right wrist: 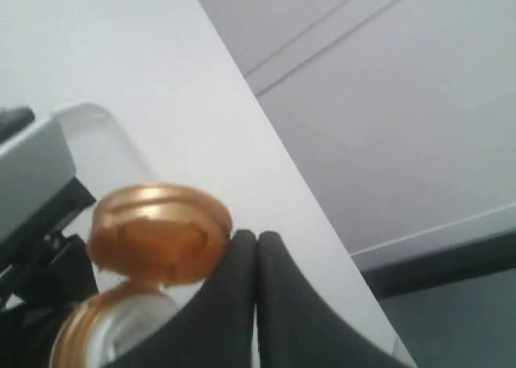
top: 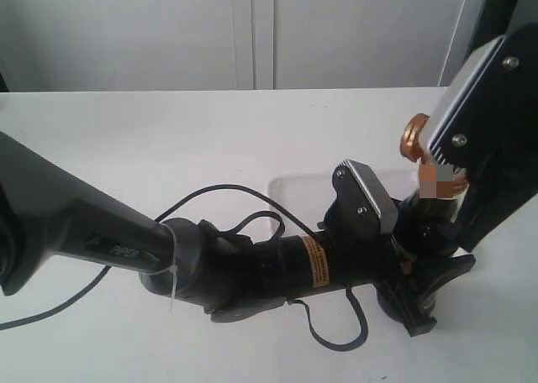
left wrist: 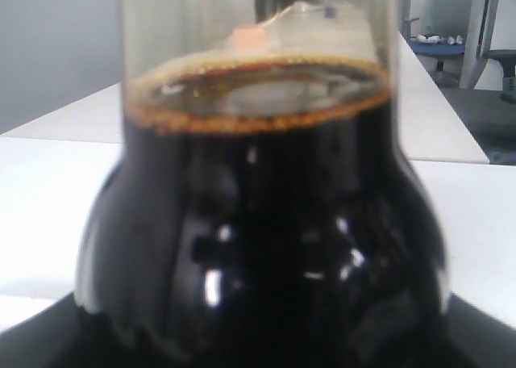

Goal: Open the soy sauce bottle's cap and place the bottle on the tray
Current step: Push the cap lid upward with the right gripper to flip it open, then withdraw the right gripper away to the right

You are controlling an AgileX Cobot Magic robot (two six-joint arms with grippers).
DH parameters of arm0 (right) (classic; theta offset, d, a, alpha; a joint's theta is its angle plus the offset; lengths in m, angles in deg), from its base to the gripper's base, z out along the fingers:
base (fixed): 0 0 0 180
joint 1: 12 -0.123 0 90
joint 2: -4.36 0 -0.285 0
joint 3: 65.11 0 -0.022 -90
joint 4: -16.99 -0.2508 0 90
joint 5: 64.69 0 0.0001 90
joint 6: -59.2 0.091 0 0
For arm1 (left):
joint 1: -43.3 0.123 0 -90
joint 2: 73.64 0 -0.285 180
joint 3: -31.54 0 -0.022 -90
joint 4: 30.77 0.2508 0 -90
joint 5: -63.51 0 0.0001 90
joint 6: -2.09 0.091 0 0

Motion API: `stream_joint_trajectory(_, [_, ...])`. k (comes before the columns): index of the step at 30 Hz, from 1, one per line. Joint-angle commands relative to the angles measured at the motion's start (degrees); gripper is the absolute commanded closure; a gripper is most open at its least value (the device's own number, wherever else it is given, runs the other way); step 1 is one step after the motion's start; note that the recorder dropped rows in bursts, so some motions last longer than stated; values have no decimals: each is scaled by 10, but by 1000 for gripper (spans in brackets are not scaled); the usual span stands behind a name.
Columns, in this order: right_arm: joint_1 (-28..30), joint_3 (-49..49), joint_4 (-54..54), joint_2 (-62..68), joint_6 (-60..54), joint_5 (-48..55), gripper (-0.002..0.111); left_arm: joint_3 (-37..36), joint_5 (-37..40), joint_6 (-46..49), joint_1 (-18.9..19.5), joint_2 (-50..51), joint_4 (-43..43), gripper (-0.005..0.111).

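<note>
Copper-orange cap (right wrist: 157, 235) flipped open, touching closed right gripper (right wrist: 256, 251).

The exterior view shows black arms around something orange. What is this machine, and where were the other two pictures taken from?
It is a robot with two jointed arms on a white table. Each arm ends in a two-fingered tool. The exterior view comes from a camera off the arms. The other two pictures come from small cameras on each arm's wrist, so they look very close up.

The left tool appears to grip a bottle of dark sauce, which fills the left wrist view. The orange thing is its flip cap, already swung open. The right tool is beside the cap, with its fingers pressed together and holding nothing. A white tray lies on the table behind the left arm.
</note>
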Motion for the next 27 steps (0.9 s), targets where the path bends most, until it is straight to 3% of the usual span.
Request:
stream_joint_trajectory(1, [-3,-20,-3,0,10,5,108,2,-7,2,-4,-6,9,107])
stream_joint_trajectory(10, [-3,-54,-12,0,29,89,108,2,-6,2,-4,-6,9,107])
stream_joint_trajectory(20, [-1,-99,-91,23,29,289,108,2,-6,2,-4,-6,9,107])
stream_joint_trajectory(27, [98,-161,-239,80,-63,304,108,2,-3,1,-4,-6,9,107])
